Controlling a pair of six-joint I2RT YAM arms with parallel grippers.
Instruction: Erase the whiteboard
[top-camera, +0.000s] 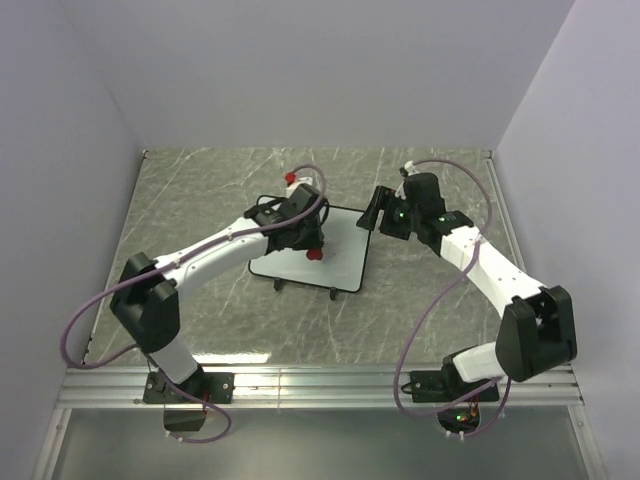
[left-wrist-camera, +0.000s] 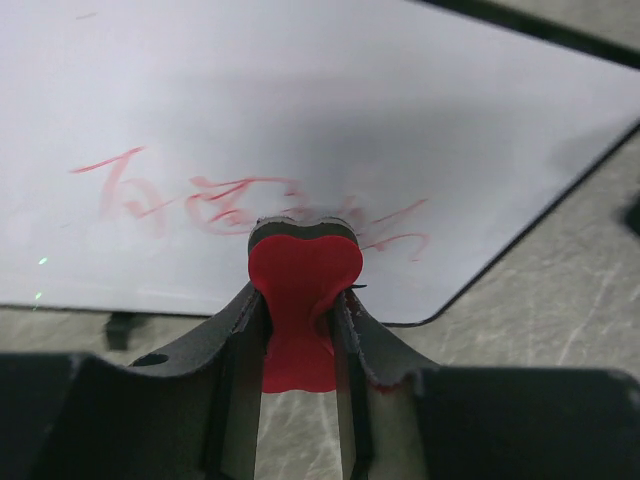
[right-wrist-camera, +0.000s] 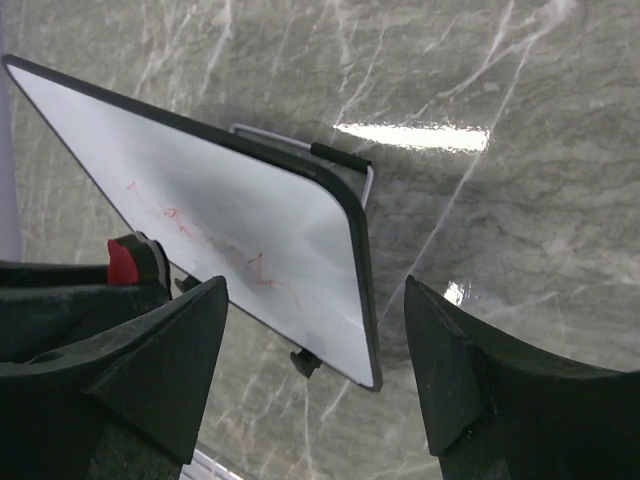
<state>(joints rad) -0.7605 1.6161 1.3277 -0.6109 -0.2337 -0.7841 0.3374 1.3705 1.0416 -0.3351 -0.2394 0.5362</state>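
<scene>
1. Small flat white rectangular whiteboard (top-camera: 335, 255) with a thin black rim: mid-table, between the two arms, raised on small black feet (right-wrist-camera: 303, 360) above the grey marble-patterned table (top-camera: 200, 190).
2. Faint red scribbles (left-wrist-camera: 250, 205) run in a line across the board, toward its near edge in the left wrist view.
3. Left gripper (left-wrist-camera: 298, 330): fingers clamped on the waist of a small red bow-shaped eraser (left-wrist-camera: 300, 275). The eraser's head is at the lower edge of the scribbles. Contact with the surface cannot be confirmed.
4. Right gripper (right-wrist-camera: 315, 290): jaws wide apart, holding nothing. It hovers by the board's far right corner, apart from the rim.
5. Handling, as a judgement: the board looks light, stiff and slick. On its feet it could skate or rock under a pressing stroke.
6. Best hold is probably the rim at that right corner, or a downward press on bare white away from the marks. The open right jaws are already placed for either.
7. Edges: the scribbles sit near the rim, so a long stroke could carry the eraser off the edge and catch it.
8. Room: open table to the left and beyond the board. Pale walls (top-camera: 60, 150) close in three sides. Rightward strokes head toward the right gripper, so that side is tight.
</scene>
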